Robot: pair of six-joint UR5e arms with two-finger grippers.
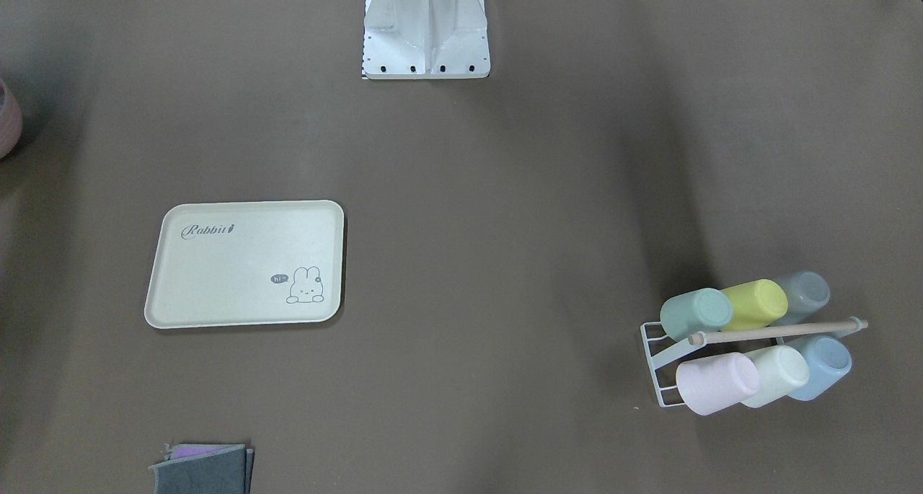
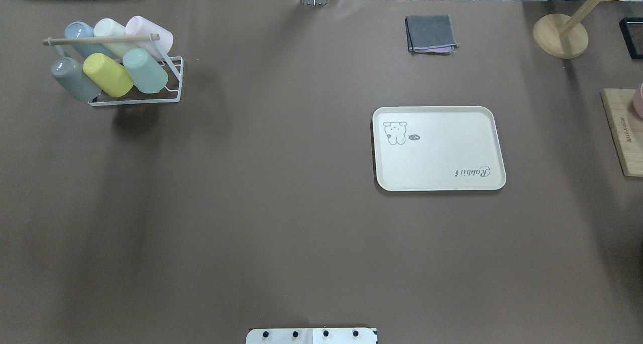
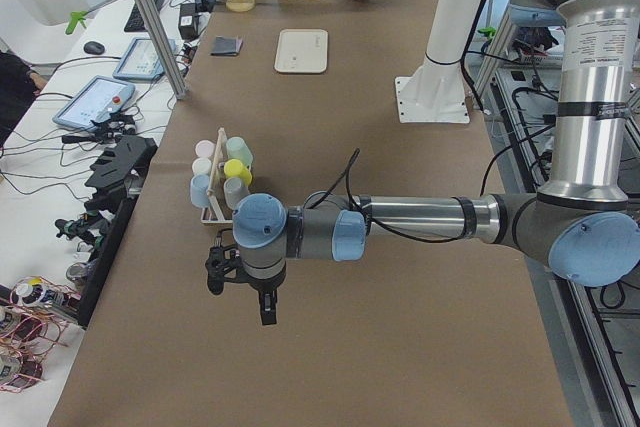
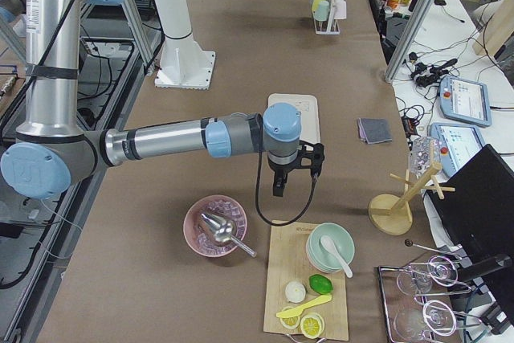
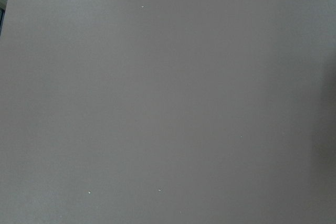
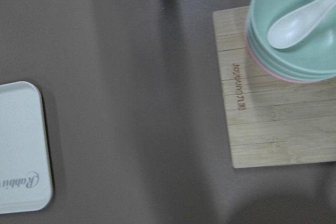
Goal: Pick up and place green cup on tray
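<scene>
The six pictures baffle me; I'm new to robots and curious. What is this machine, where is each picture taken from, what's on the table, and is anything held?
It is two robot arms at a brown table. Two cameras look down on the table, one from behind the robot and one facing it. Two more look along it from its ends, and one sits on each wrist. The end views show the left gripper and the right gripper above the table, with nothing seen in either. A rack holds the green cup and five others. The tray has no cup on it yet. The right wrist view shows a board with bowls.
</scene>
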